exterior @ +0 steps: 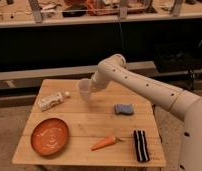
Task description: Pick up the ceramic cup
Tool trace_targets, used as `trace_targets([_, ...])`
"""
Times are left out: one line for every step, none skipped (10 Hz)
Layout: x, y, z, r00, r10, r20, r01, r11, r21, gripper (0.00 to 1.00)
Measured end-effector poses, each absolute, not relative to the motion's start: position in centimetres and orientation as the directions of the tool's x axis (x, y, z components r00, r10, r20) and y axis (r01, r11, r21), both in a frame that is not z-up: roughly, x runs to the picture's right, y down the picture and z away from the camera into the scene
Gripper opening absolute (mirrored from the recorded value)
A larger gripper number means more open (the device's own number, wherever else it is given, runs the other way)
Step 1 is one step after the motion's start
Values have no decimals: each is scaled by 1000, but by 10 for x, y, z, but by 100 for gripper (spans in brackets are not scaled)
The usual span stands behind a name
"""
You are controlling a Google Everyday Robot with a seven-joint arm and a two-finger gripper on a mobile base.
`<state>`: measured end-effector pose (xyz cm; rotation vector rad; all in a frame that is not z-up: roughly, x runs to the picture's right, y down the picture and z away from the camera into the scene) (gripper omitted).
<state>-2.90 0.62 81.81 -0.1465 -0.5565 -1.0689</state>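
The ceramic cup is a small pale handleless tumbler. It hangs tilted a little above the back middle of the wooden table, and its shadow falls on the wood just below it. My gripper is at the end of the white arm that reaches in from the right. It is shut on the cup's right side, and the cup hides part of the fingers.
A white bottle lies on its side at the left. An orange plate sits front left. A carrot lies at the front, with a black striped object to its right. A blue sponge sits right of centre. Shelving stands behind the table.
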Motion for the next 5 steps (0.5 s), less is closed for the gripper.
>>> trace_targets([-28, 6, 816, 357, -789, 499, 861, 485, 151, 0])
trace_targets([-30, 6, 816, 351, -791, 501, 862, 481, 156, 0])
trace_targets([-33, 5, 814, 342, -794, 502, 866, 474, 160, 0])
trace_targets([-36, 2, 810, 335, -798, 502, 869, 467, 163, 0])
trace_targets([-40, 0, 806, 324, -801, 504, 873, 458, 167, 0])
